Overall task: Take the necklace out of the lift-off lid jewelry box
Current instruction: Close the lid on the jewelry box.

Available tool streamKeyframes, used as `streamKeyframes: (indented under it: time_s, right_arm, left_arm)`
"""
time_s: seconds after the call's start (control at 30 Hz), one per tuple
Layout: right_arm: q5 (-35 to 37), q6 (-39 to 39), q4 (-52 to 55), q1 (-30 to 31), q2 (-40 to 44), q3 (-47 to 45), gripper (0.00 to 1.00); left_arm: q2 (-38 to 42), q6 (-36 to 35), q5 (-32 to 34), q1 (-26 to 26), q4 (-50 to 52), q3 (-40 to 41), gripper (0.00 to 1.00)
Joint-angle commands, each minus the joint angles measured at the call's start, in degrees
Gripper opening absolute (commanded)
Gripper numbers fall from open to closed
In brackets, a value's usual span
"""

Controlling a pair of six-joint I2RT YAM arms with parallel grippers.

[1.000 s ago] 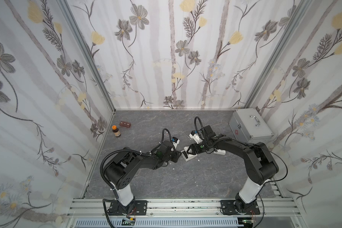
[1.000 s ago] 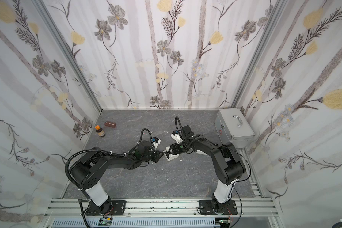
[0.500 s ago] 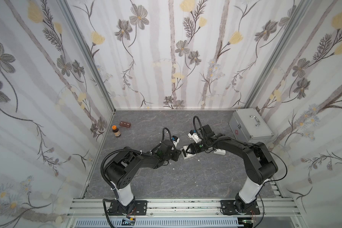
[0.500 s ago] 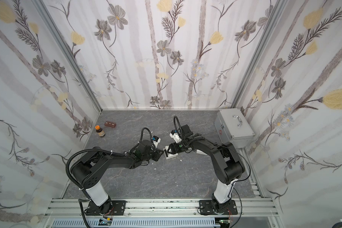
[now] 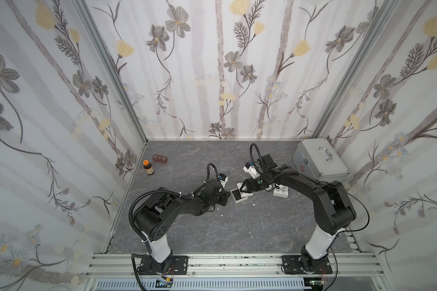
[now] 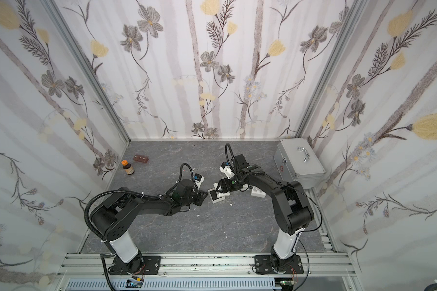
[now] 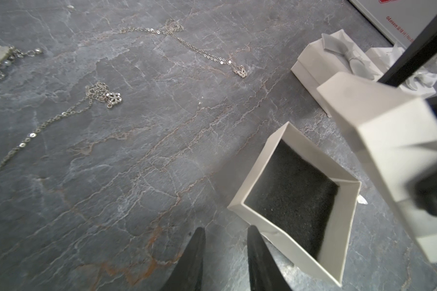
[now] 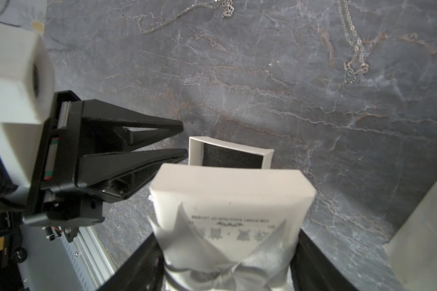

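The white jewelry box base [image 7: 283, 241] sits uncovered on the grey table, showing in both top views [image 5: 239, 199] [image 6: 217, 199]. Only black foam shows inside it, and no necklace is in view there. My right gripper [image 8: 227, 241] is shut on the lift-off lid [image 8: 232, 191], white with a grey ribbon bow, and holds it just above and beside the base [image 8: 268, 156]. My left gripper [image 7: 226, 230] rests low by the base's near corner. It is open by a narrow gap, with only bare table between its fingers.
Several thin silver chains with pendants [image 7: 240, 71] [image 7: 111, 97] lie loose on the table beyond the box. Another white box with a bow [image 5: 280, 192] sits under the right arm. A silver case [image 5: 318, 160] stands back right, a brown bottle [image 5: 149, 167] and brown block [image 5: 160, 158] back left.
My right gripper has shifted slightly with the lid above the box base. The left arm has hardly moved.
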State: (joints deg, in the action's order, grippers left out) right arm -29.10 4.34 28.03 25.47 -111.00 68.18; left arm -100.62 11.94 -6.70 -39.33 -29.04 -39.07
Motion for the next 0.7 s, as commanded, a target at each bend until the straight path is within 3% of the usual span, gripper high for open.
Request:
streamKeyframes:
  time_s: [0.0,0.67]
  right_arm:
    - [-3.3,-2.0,2.7,-0.6,-1.3,1.5,0.7]
    - [-8.7,-3.2,8.0,-2.0,-8.8,8.5,0.71]
  left_arm:
    - [-0.4,-0.8,0.7,0.0,-2.6,0.1,0.3]
    - [-2.7,-3.7,-0.5,0.0,-2.7,-3.6,0.3]
